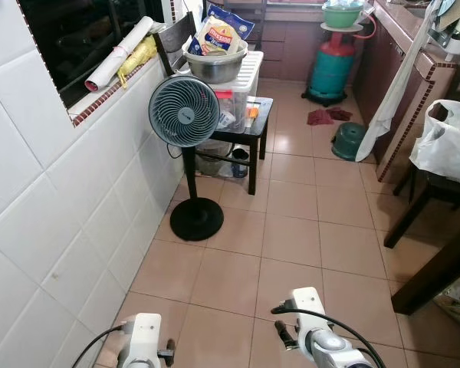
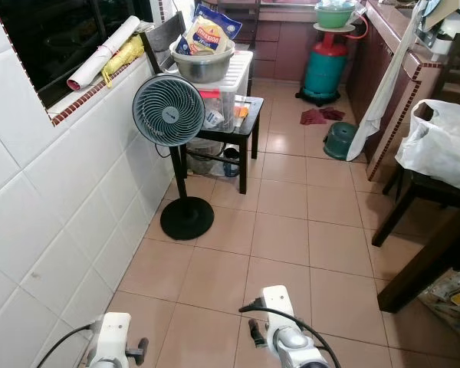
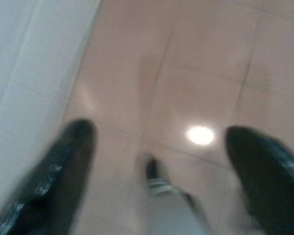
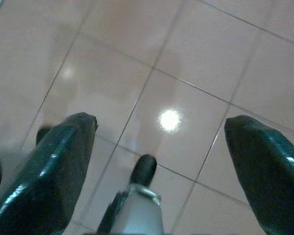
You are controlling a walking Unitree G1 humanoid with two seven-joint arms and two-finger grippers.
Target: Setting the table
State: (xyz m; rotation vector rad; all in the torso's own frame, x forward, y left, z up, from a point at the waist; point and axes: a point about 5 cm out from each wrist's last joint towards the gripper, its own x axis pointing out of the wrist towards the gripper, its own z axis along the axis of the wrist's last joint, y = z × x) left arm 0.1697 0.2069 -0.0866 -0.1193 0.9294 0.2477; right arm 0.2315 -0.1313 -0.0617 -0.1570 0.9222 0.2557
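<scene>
Left eye view: both arms hang low at the bottom edge over pink floor tiles (image 1: 291, 230); left gripper (image 3: 157, 166) and right gripper (image 4: 159, 161) are released, fingers spread wide, grasping nothing. Upper left, a pedestal fan (image 1: 184, 111) stands upright before a black chair bearing a steel bowl (image 1: 215, 65) with a yellow "mission" packet (image 1: 218, 37). A green gas cylinder (image 1: 333, 65) stands upper centre; a white bag (image 1: 445, 142) lies right.

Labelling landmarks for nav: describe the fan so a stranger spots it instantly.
Start at the white tiled wall on the robot's left. Just off it, in front of the black chair, stands the fan: a round grey grille on a thin black pole with a black disc base.
</scene>
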